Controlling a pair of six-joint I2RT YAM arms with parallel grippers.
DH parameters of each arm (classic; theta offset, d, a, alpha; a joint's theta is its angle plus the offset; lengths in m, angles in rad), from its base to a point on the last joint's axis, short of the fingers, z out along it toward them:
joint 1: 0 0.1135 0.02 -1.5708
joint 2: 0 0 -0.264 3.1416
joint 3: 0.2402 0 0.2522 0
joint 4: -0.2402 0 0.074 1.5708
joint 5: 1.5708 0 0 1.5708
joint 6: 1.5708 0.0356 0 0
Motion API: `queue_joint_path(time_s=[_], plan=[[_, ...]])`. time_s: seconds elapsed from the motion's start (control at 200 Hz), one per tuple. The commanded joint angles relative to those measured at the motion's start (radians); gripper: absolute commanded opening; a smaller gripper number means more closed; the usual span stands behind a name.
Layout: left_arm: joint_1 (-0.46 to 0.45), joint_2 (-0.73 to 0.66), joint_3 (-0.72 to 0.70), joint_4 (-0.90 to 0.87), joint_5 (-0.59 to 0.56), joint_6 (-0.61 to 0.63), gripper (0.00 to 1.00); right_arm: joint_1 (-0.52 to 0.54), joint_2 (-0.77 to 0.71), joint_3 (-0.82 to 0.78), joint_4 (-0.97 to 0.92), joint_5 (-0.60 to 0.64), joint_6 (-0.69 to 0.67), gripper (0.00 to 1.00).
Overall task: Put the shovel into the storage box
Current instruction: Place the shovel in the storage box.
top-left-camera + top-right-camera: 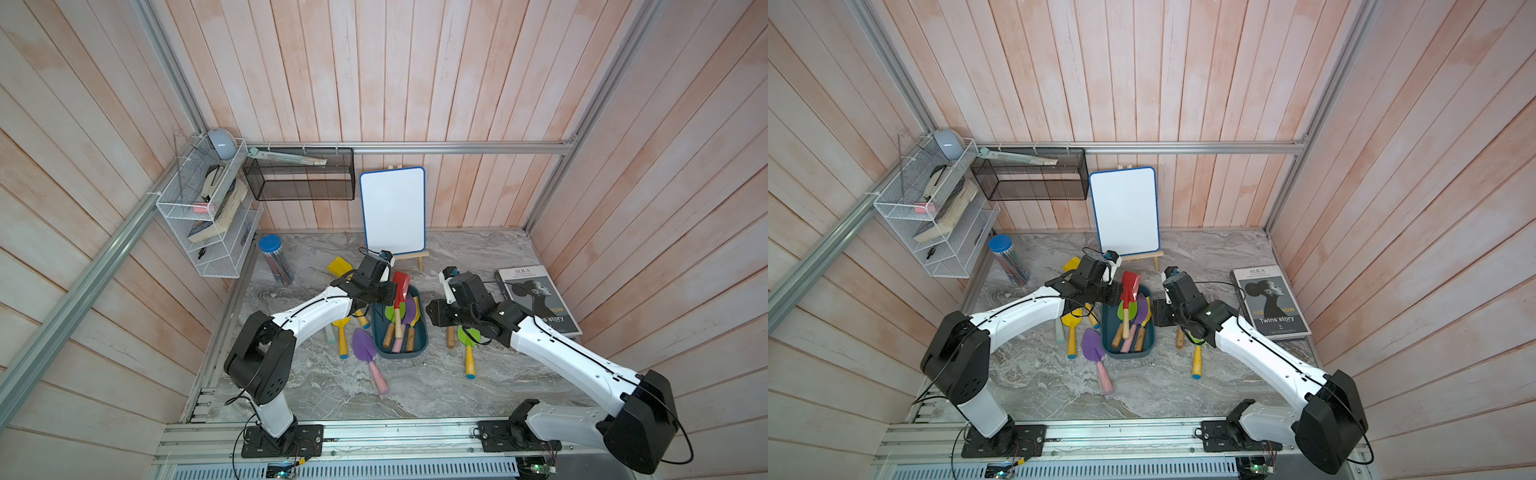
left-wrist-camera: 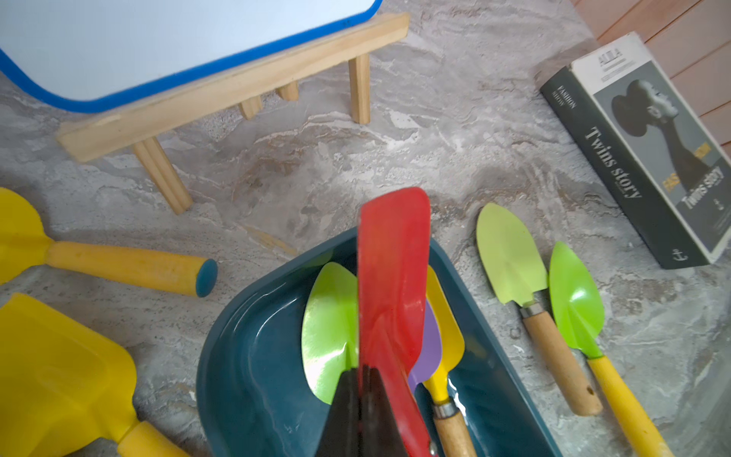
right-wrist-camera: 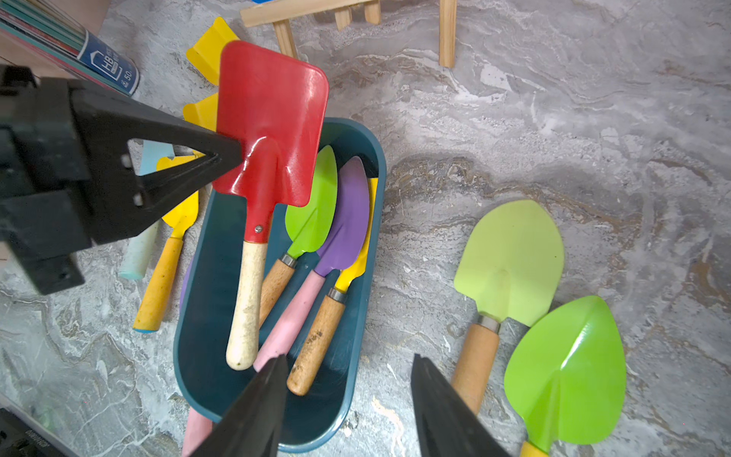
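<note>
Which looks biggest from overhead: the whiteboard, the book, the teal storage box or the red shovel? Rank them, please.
In a top view:
1. whiteboard, clearly the largest.
2. book and storage box look about alike. The arms partly cover both, so I won't rank them.
3. red shovel, the smallest.

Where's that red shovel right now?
In both top views, the red shovel is mid-table, pinched by its blade in the left gripper, above the storage box.
</note>
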Motion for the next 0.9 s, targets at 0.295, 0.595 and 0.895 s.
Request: queue_joint_path(time_s=[0.295,0.595,0.895], plan=[[0.006,0.039,-0.047,0.090,-0.042,0.039,0.00,0.003,0.012,-0.008,0.004,0.012,0.000,0.57],[0.000,0.060,-0.071,0.142,-0.022,0.037,0.00,0.003,0.030,0.001,0.005,0.009,-0.008,0.57],[-0.003,0.073,-0.092,0.180,-0.023,0.054,0.00,0.003,0.050,0.008,0.008,0.004,-0.015,0.56]])
